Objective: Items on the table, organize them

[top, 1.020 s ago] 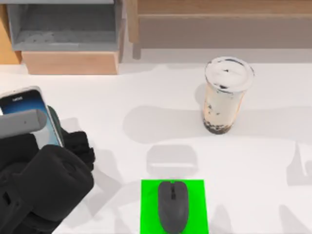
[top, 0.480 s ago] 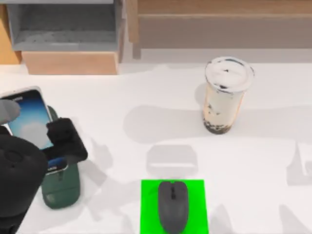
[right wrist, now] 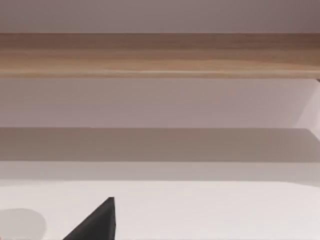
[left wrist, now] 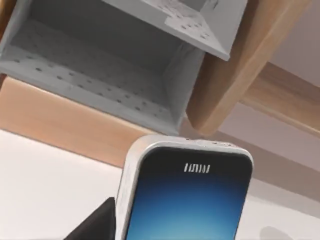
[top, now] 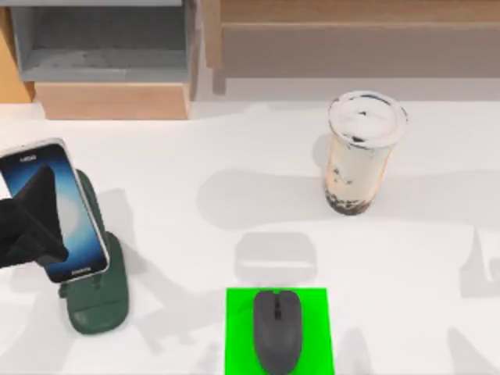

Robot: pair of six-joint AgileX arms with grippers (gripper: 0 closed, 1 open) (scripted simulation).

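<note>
The white table [top: 234, 172] spreads wide, with the milk-tea cup [top: 361, 152] upright toward its right and well apart from everything else; the smartphone [top: 56, 209] leans, screen glowing, on a dark green stand [top: 98, 301] at the left edge; the dark grey mouse [top: 276, 330] lies on a green rectangle [top: 238, 332] at the front. The left gripper [top: 27, 226] sits over the phone's left side, and whether its fingers grip or gape I cannot tell.

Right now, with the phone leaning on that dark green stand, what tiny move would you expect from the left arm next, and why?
Probably pull the left gripper away toward the table's left edge. The slim smartphone with the glowing blue screen already leans on the dark green stand, and the gripper's dark tip overlaps the screen, so backing off would clear it.
</note>
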